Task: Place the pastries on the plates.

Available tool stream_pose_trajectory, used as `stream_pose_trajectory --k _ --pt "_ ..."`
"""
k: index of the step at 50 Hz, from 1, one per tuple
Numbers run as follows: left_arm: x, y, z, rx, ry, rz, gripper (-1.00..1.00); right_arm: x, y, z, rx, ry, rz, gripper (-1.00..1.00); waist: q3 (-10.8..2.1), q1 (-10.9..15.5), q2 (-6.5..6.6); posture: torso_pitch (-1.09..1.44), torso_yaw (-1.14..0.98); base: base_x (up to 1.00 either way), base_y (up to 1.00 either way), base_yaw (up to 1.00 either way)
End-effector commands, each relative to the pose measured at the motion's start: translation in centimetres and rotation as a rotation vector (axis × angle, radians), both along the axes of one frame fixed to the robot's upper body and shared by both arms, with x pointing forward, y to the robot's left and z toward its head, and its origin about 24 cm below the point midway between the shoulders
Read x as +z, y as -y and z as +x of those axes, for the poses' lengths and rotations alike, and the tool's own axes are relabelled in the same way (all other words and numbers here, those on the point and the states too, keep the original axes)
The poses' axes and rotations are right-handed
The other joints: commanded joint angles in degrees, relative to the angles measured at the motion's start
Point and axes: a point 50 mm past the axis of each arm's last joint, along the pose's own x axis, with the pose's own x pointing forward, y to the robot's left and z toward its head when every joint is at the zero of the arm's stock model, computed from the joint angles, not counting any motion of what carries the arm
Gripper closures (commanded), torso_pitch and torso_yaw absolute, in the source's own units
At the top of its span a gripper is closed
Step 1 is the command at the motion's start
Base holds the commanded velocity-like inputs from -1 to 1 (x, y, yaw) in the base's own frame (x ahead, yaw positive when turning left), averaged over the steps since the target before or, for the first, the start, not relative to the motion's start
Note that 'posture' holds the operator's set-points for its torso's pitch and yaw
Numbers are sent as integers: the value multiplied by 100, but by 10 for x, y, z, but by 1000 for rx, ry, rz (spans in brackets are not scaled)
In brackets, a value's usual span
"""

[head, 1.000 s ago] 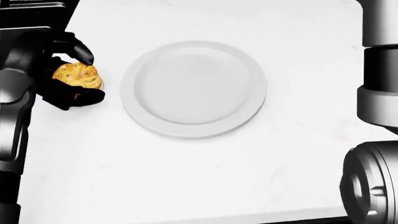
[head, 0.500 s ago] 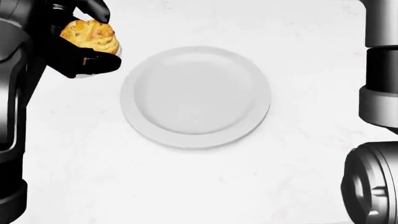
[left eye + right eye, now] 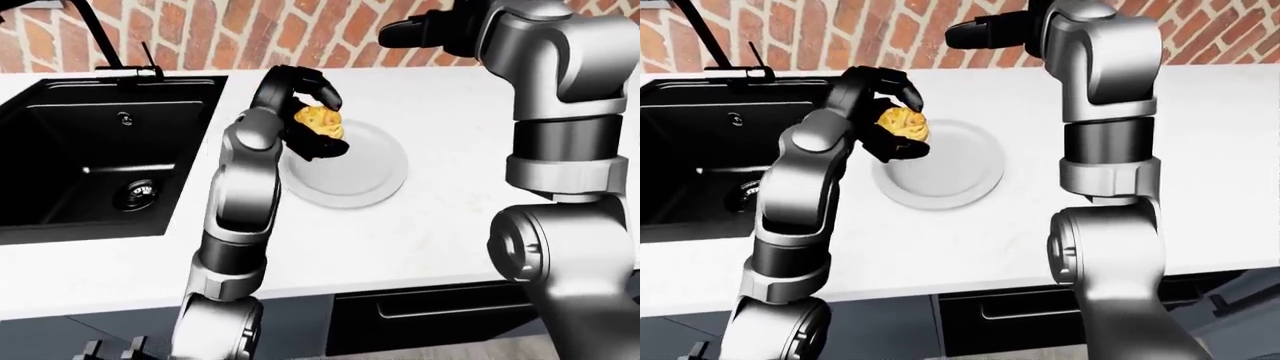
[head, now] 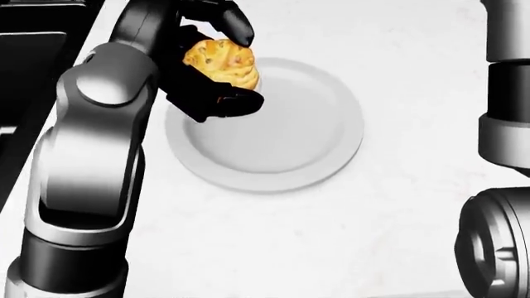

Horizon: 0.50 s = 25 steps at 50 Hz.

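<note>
Over the counter (image 4: 389, 211), left hand (image 4: 211, 62) has carried pastry (image 4: 219, 61) above plate (image 4: 315, 143).

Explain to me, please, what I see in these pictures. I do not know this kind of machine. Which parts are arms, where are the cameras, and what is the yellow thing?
This is a simulated humanoid robot, and all three pictures come from cameras on its head, looking down over its own arms. The head view looks steeply down; the two eye views look further out and show nearly the same scene.

The grey and black tubes are its arms. The left hand holds the yellow thing, a pastry, with its black fingers closed round it, over the left rim of a white plate. The plate lies on a white counter and holds nothing.

The right hand is raised near the brick wall, holding nothing; I cannot tell whether it is open.

In the eye views a black sink is at the left.
</note>
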Motion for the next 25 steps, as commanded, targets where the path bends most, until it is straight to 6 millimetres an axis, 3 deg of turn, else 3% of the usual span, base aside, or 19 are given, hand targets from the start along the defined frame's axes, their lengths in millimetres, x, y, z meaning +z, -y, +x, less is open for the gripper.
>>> stream_pose_trajectory --k 1,6,20,25 --pt "23 7 -6 -4 106 -1 100 26 0 -9 4 108 3 -100 -198 3 -10 0 0 0 0 0" --pt "21 26 -13 -34 113 11 100 26 0 -9 7 109 4 -100 -188 6 -36 0 0 0 0 0" --pt "12 48 11 26 148 11 100 26 2 -11 1 114 18 -100 -219 34 -112 0 0 0 0 0" --pt "-3 53 17 47 152 35 100 26 4 -11 -1 115 19 -100 -230 36 -124 0 0 0 0 0"
